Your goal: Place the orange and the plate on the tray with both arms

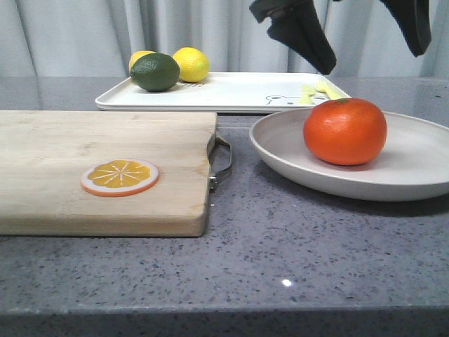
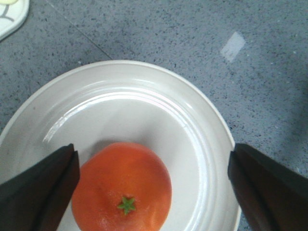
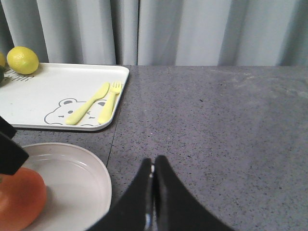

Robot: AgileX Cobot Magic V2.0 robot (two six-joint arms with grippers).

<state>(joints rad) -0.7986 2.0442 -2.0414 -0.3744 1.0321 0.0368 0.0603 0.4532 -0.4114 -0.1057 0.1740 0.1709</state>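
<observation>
Toward the counter's right edge, we hold our left gripper spread wide directly above the glossy round orange on the off-white shallow plate, while our right gripper, jaws pressed together, hangs beside it.

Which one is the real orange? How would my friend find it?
Look right of the wooden cutting board for the round off-white plate. The orange sits in it, whole and ball-shaped with a green stem, unlike the flat orange slice on the board.

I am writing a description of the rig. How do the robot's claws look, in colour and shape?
Both claws are matte black. The left claw has two broad wedge-shaped fingers with flat faces. The right claw has smooth fingers that taper to narrow tips. No cables or markings are visible.
</observation>
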